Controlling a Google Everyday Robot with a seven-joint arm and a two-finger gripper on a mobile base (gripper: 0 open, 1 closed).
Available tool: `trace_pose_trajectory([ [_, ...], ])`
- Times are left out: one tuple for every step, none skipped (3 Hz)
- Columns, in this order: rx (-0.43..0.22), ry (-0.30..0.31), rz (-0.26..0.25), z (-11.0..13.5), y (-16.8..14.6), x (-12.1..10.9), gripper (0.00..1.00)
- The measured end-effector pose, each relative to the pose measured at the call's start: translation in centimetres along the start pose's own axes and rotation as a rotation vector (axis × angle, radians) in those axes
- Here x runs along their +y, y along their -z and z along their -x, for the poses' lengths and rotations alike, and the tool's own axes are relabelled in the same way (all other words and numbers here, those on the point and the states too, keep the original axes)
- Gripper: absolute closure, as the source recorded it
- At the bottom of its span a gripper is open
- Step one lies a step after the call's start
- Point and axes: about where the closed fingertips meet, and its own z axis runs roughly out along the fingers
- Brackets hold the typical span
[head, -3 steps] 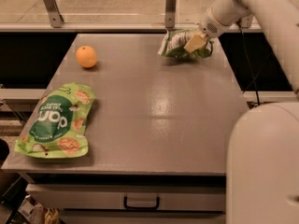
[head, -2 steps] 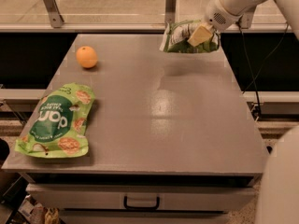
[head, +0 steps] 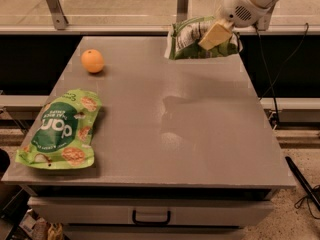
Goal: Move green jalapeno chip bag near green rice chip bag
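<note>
The green jalapeno chip bag (head: 192,38) is a crinkled green bag with a white text panel, held in the air above the table's far right part. My gripper (head: 216,34) is shut on it from the right, its tan finger across the bag's front. The green rice chip bag (head: 62,130) lies flat at the table's front left, bright green with big white letters and pictures of orange-brown chips. The two bags are far apart.
An orange (head: 92,61) sits at the far left of the grey table (head: 200,134). A glass railing with metal posts (head: 54,6) runs behind the table. A drawer handle (head: 151,217) is below the front edge. Cables hang at the right.
The gripper has lifted the jalapeno chip bag higher above the table's far right part. The arm has swung out of the right foreground.
</note>
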Motion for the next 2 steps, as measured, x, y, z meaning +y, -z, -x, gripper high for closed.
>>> trace_pose_trajectory([
  [-0.005,0.039,0.048,0.7,1.7,4.0,1.0],
  [-0.016,0.056,0.086,0.9,2.6,8.3,1.0],
])
